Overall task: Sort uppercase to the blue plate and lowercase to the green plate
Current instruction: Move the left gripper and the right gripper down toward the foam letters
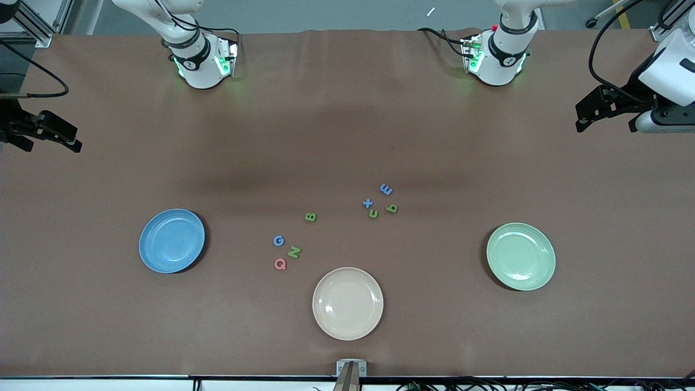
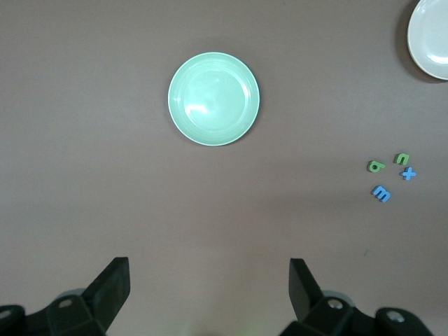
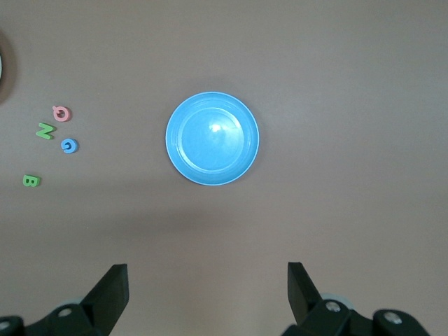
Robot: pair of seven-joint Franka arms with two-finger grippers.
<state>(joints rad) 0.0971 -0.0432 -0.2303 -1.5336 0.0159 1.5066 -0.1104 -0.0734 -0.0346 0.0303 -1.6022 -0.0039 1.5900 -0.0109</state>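
Left gripper (image 2: 208,290): raised at the left arm's end of the table, fingers spread wide, nothing between them; arm waiting.
Right gripper (image 3: 208,290): raised at the right arm's end of the table, fingers spread wide, holding nothing; arm waiting.
Green plate (image 1: 520,256): bare, on the table well apart from the left gripper, toward the front camera.
Blue plate (image 1: 172,240): bare, on the table well apart from the right gripper, toward the front camera.
Cream plate (image 1: 347,303): between the two coloured plates, nearest the front camera.
Uppercase cluster: blue G (image 1: 278,240), green N (image 1: 294,252) and pinkish-red Q (image 1: 280,264) close together on the table between the blue and cream plates; green B (image 1: 310,217) a little apart from them, farther from the front camera.
Lowercase cluster: blue x (image 1: 367,203), blue E-like letter (image 1: 386,189), green b/p shape (image 1: 391,208) and small green n/u shape (image 1: 373,214) close together, on the table nearer the green plate's end, all off the plates.
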